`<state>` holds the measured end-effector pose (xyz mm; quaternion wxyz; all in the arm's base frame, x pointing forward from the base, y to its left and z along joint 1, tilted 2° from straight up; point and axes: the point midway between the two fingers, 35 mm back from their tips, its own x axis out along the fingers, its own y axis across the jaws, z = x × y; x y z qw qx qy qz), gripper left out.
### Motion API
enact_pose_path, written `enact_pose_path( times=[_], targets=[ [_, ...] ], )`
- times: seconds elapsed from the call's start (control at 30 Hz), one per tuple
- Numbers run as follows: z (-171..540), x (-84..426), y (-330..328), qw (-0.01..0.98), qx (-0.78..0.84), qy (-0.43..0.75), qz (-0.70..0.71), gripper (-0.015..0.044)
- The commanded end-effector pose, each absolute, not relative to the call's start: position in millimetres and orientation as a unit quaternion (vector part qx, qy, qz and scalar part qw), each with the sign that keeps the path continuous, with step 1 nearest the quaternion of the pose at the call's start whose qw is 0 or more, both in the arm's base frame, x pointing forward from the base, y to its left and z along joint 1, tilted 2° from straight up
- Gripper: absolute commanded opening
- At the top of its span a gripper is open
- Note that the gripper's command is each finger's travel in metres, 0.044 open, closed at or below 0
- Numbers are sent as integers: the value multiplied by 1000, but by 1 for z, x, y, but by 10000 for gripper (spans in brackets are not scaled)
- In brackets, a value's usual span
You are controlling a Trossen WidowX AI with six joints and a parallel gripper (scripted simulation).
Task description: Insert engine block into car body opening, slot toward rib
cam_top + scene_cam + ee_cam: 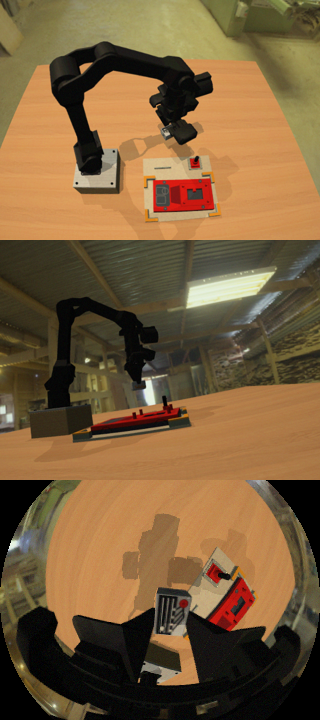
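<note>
The engine block (165, 134) (134, 386) (172, 598) is a small grey block with dark stripes and a red disc on top. My gripper (169, 130) (139, 382) (171, 612) is shut on it and holds it in the air, behind the car body and above the table. The red car body (175, 194) (113, 424) (221, 621) lies flat within the corner brackets. Its opening (195, 195) (237, 605) is empty, with a small red rib (194, 190) at the edge nearest the gripper in the top view. I cannot tell which side of the block has the slot.
The cream board (148, 165) (201, 594) bears the orange corner brackets (147, 217). A red piece with an upright black lever (194, 163) (164, 401) (215, 573) stands at its back right. A thin grey strip (162, 167) lies at its back left. Several short red pegs (134, 415) rise from the body.
</note>
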<state>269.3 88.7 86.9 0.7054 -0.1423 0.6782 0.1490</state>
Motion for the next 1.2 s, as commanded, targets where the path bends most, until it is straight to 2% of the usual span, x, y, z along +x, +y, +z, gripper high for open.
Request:
enact_pose_path(
  times=[0.0, 0.27, 1.17],
  targets=[
    [102, 269, 88, 711, -141, 673, 147, 0],
    [112, 267, 86, 711, -139, 674, 145, 0],
    [90, 308, 27, 722, -76, 683, 81, 0]
  ],
)
